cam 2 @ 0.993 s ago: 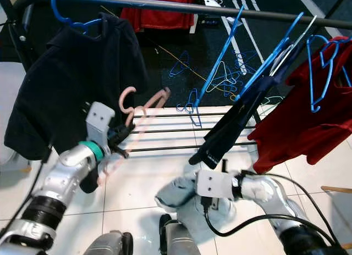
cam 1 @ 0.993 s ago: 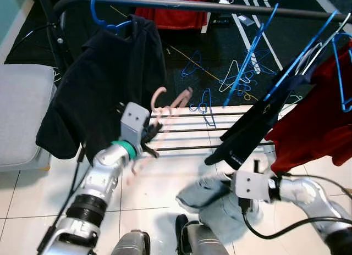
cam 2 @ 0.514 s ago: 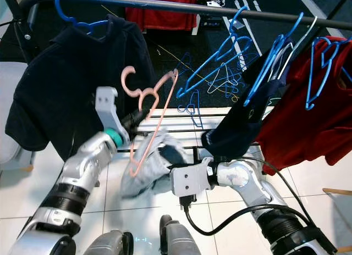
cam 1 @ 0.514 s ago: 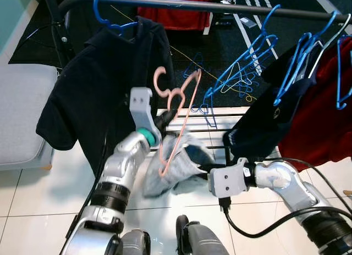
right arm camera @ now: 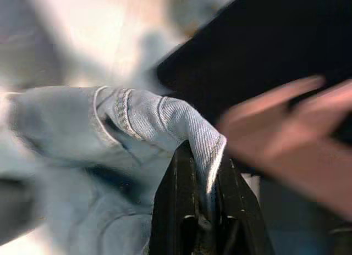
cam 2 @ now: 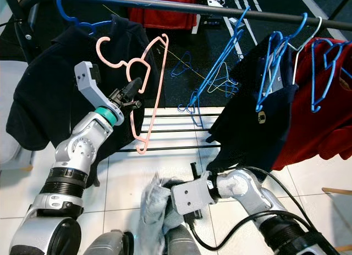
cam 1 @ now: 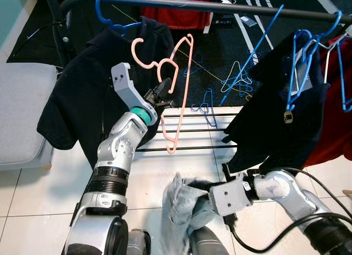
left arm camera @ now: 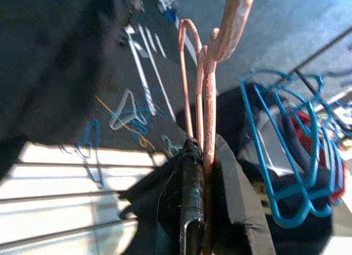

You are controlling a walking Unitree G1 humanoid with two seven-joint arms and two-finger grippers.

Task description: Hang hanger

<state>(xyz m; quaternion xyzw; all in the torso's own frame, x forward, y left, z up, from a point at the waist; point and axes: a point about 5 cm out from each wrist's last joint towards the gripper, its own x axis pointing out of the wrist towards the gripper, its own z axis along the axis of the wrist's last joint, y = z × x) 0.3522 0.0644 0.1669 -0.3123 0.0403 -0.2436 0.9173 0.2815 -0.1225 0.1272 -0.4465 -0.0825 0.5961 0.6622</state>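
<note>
Left eye view: we find the left claw (cam 1: 163, 93) clamped on the pink plastic hanger (cam 1: 177, 84), raised just below the dark metal rail (cam 1: 220, 6), beside the black shirt (cam 1: 93, 95).
Right claw (right arm camera: 203, 203): pinching pale blue denim cloth (cam 1: 184, 208), held low.
Hanger axis: near vertical, hook (cam 1: 144, 50) up, opening up and toward the robot's right.
Risk: we judge the hook may miss the rail or snag the shirt.

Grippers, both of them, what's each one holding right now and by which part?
The left gripper is shut on the pink hanger, near its neck just below the hook. The right gripper is shut on a fold of the light denim garment.
</note>
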